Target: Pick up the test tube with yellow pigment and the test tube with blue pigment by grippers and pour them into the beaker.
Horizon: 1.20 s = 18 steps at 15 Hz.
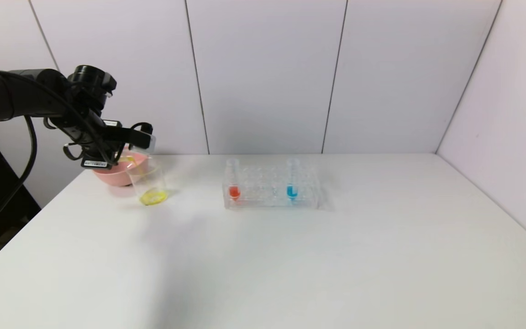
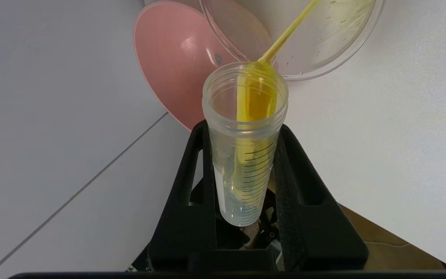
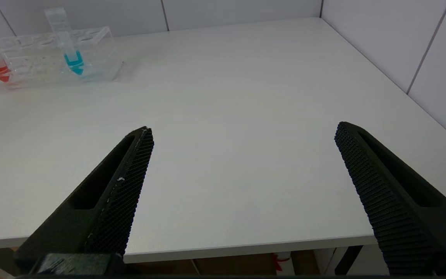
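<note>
My left gripper (image 1: pixel 130 137) is shut on the yellow test tube (image 2: pixel 246 128), tipped mouth-down over the beaker (image 1: pixel 148 183) at the table's left. A yellow stream runs from the tube's mouth into the beaker (image 2: pixel 323 35), and yellow liquid pools at the beaker's bottom. The gripper (image 2: pixel 242 135) clamps the tube at mid-length. The blue test tube (image 1: pixel 292 180) stands upright in the clear rack (image 1: pixel 308 189); it also shows in the right wrist view (image 3: pixel 68 42). My right gripper (image 3: pixel 242 135) is open and empty, held above the table's front edge, out of the head view.
A pink bowl (image 1: pixel 112 176) sits just behind the beaker and shows in the left wrist view (image 2: pixel 168 69). A red-liquid tube (image 1: pixel 233 180) stands at the rack's left end. White walls close the back and right of the table.
</note>
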### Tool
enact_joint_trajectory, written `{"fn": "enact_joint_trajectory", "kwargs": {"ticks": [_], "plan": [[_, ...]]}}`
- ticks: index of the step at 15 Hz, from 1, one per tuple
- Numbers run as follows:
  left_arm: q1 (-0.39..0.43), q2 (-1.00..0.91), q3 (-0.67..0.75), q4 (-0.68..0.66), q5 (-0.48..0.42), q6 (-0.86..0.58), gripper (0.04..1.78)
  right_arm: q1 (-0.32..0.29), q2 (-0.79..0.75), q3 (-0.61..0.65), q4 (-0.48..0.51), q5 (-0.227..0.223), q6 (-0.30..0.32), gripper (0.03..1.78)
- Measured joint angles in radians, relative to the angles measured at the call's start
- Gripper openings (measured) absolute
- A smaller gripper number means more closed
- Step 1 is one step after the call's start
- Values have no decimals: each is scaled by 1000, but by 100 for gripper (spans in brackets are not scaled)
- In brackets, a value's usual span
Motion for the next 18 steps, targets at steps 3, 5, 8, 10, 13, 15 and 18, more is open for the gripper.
{"fn": "enact_joint_trajectory", "kwargs": {"ticks": [3, 5, 8, 10, 13, 15, 18], "plan": [[-4, 1, 0, -1, 28, 0, 45, 0, 0, 0, 0, 0, 0, 171], [-8, 3, 0, -2, 39, 0, 45, 0, 0, 0, 0, 0, 0, 171], [-10, 7, 0, -2, 49, 0, 45, 0, 0, 0, 0, 0, 0, 171], [-12, 9, 0, -1, 83, 13, 45, 0, 0, 0, 0, 0, 0, 171], [-25, 13, 0, 0, 126, 20, 45, 0, 0, 0, 0, 0, 0, 171], [-31, 16, 0, 2, 148, 20, 45, 0, 0, 0, 0, 0, 0, 171], [-36, 21, 1, 6, 157, 27, 45, 0, 0, 0, 0, 0, 0, 171]]}}
